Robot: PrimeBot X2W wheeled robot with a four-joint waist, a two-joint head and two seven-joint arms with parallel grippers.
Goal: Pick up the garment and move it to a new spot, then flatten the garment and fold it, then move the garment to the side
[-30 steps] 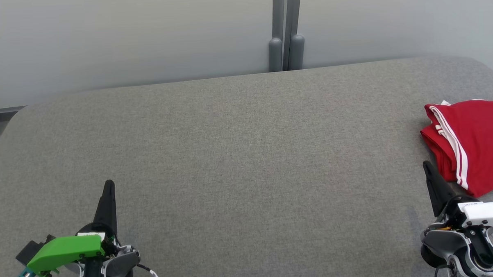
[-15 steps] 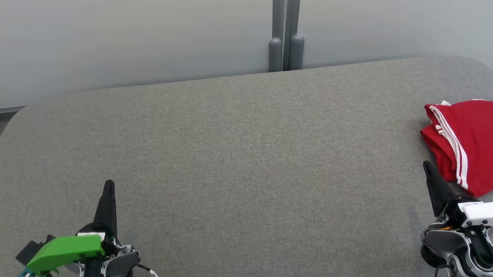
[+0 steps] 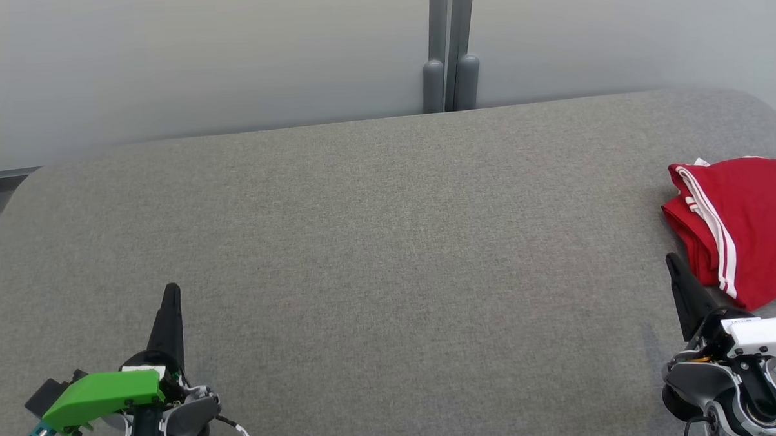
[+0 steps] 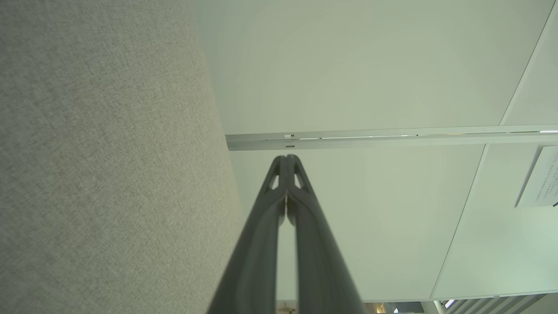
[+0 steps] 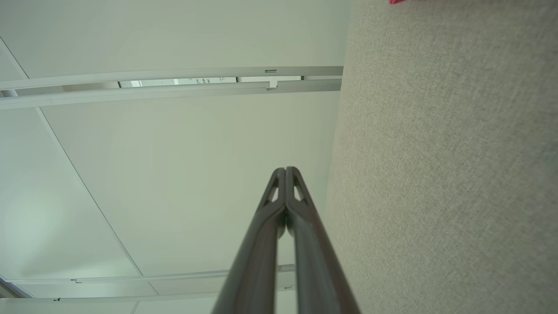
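across the near and middle ground spreads a grey fabric surface (image 3: 389, 244) with rounded far corners. behind it stand pale wall panels (image 3: 195, 57), and a grey double post (image 3: 450, 48) stands at the seam between them.

at the right edge of the surface lies the garment (image 3: 756, 224), red with white stripes, folded into a compact stack whose layered edges show on its left side. its right part is cut off by the edge of the head view, so its full outline cannot be made out.

the right gripper (image 3: 671, 261) sits at the near right, its two dark fingers clenched together with nothing between them, pointing far and slightly left. its tip is just beside the garment's near left corner; whether it touches the cloth cannot be told. in the right wrist view the right gripper (image 5: 285, 171) shows its tips meeting, and a red sliver of the garment (image 5: 399, 1) shows at the top edge.

the left gripper (image 3: 171, 291) sits at the near left, well apart from the garment, with the open stretch of the surface between them. its fingers are also clenched and empty, as the left wrist view shows at the left gripper (image 4: 286, 159) tips. a green cover (image 3: 103, 392) sits on its wrist.

a paper sheet (image 4: 540, 179) hangs on the wall, its print too small to read.
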